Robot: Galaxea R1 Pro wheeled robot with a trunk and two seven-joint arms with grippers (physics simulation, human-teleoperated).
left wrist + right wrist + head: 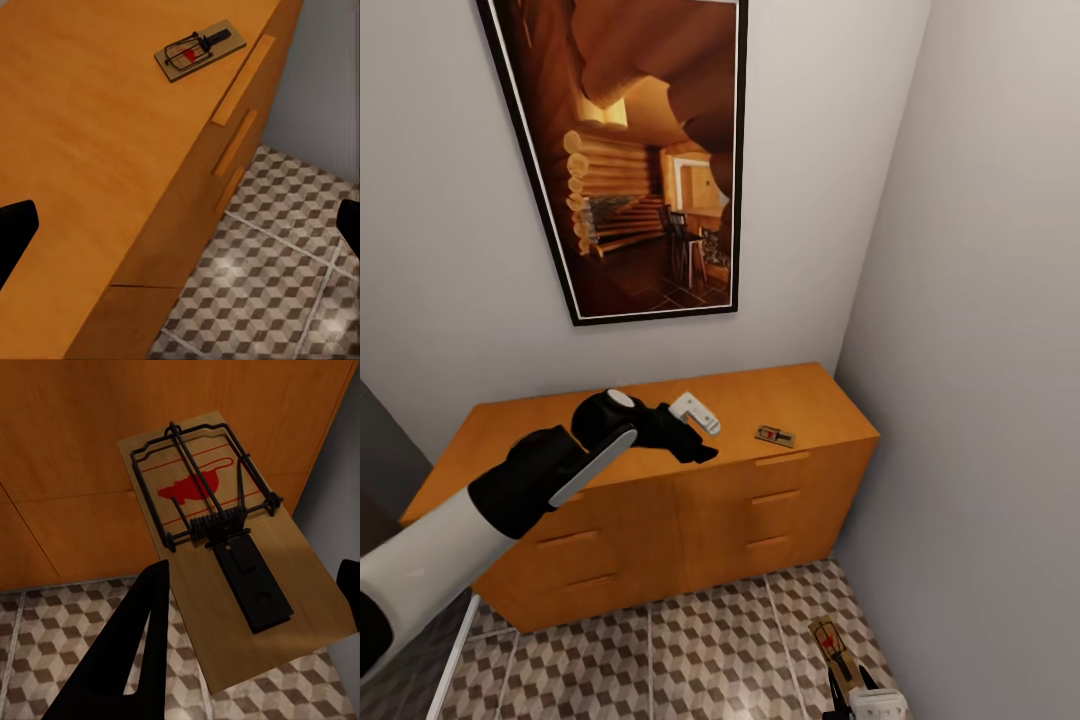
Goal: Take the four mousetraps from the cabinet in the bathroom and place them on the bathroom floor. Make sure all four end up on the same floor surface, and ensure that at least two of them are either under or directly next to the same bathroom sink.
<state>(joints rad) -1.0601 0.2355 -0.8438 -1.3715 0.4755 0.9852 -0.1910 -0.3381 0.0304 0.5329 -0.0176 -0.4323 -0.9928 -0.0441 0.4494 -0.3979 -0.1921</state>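
One mousetrap (pixel 774 435) (pixel 199 50), a small wooden board with dark wire and a red spot, lies on the right part of the orange-brown cabinet's (pixel 660 520) (pixel 82 150) flat top. My left gripper (pixel 705 432) (pixel 180 225) hovers open over the cabinet top, a short way left of that trap. Low by the right wall, my right gripper (pixel 845 685) (pixel 251 585) is shut on a second mousetrap (pixel 828 642) (pixel 217 547), held above the cube-patterned bathroom floor (pixel 690 650) (pixel 277 262) in front of the cabinet. The sink is out of view.
A large framed picture (pixel 630 150) hangs on the wall above the cabinet. A grey side wall (pixel 980 400) stands close on the right, meeting the cabinet's right end. A dark grey patch (pixel 400 680) lies at the lower left.
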